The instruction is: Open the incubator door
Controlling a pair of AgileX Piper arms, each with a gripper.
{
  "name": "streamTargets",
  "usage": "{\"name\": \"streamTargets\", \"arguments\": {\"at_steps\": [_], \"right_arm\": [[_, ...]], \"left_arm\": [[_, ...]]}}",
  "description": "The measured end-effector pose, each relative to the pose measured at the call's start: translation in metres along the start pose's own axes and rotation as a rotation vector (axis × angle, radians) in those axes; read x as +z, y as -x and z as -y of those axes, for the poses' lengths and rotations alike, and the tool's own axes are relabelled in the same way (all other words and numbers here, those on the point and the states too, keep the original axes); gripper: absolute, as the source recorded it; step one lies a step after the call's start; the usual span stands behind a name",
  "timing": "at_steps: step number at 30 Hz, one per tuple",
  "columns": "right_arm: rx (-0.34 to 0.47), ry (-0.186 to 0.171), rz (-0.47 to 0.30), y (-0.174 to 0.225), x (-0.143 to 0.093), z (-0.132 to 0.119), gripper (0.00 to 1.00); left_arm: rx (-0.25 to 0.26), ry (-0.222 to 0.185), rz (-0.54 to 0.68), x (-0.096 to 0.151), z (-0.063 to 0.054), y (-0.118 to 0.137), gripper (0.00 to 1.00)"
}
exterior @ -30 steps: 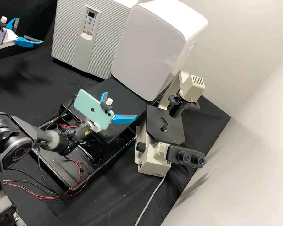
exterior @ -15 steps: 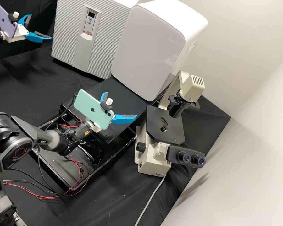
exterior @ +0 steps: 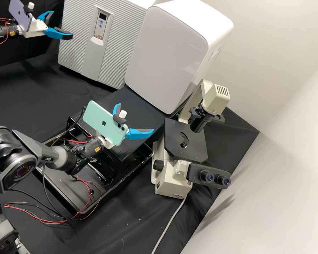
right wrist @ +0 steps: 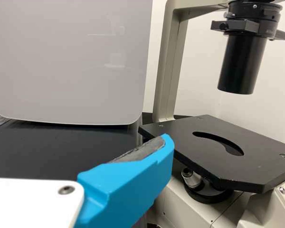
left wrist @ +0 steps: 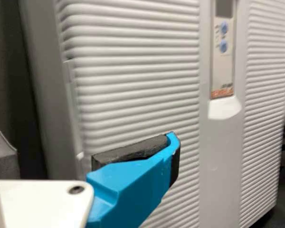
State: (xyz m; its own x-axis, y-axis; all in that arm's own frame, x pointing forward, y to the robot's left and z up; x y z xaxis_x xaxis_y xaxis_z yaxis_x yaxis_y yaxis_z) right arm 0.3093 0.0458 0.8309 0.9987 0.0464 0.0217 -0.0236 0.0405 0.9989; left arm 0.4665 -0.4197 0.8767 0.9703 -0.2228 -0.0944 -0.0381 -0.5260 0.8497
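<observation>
While the light grey incubator with a finely ribbed front stands toward the back of the bench, its ribbed door is shut. A narrow control panel with a small dark display and two blue buttons sits on the smooth strip running down the door, with a pale, rounded piece just beneath it.

The left gripper, white with bright blue, dark-padded jaws, is near the incubator's left edge in the high view. Its jaws are spread, with nothing between them; in the left wrist view one jaw overlaps the ribbed front, though whether they touch I cannot tell. A purple phone is mounted on this gripper.

The right gripper, of the same white and blue build, also has its jaws spread and holds nothing. It carries a mint-green phone and is between the incubator and a cream microscope with a flat black stage.

A glossy white cabinet with rounded corners stands just beside the incubator, the microscope near its other side. Red wires trail by a black metal tray.
</observation>
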Motion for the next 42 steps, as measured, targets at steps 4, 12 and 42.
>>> {"name": "streamTargets", "arguments": {"at_steps": [4, 12, 42], "right_arm": [[0.000, 0.000, 0.000, 0.000, 0.000, 0.000, 1.00], [0.000, 0.000, 0.000, 0.000, 0.000, 0.000, 1.00], [0.000, 0.000, 0.000, 0.000, 0.000, 0.000, 1.00]], "left_arm": [[0.004, 0.008, 0.074, 0.002, -0.007, -0.013, 1.00], [0.016, 0.071, 0.174, 0.009, -0.011, -0.031, 1.00], [-0.022, 0.194, 0.143, 0.029, -0.001, -0.013, 1.00]]}}
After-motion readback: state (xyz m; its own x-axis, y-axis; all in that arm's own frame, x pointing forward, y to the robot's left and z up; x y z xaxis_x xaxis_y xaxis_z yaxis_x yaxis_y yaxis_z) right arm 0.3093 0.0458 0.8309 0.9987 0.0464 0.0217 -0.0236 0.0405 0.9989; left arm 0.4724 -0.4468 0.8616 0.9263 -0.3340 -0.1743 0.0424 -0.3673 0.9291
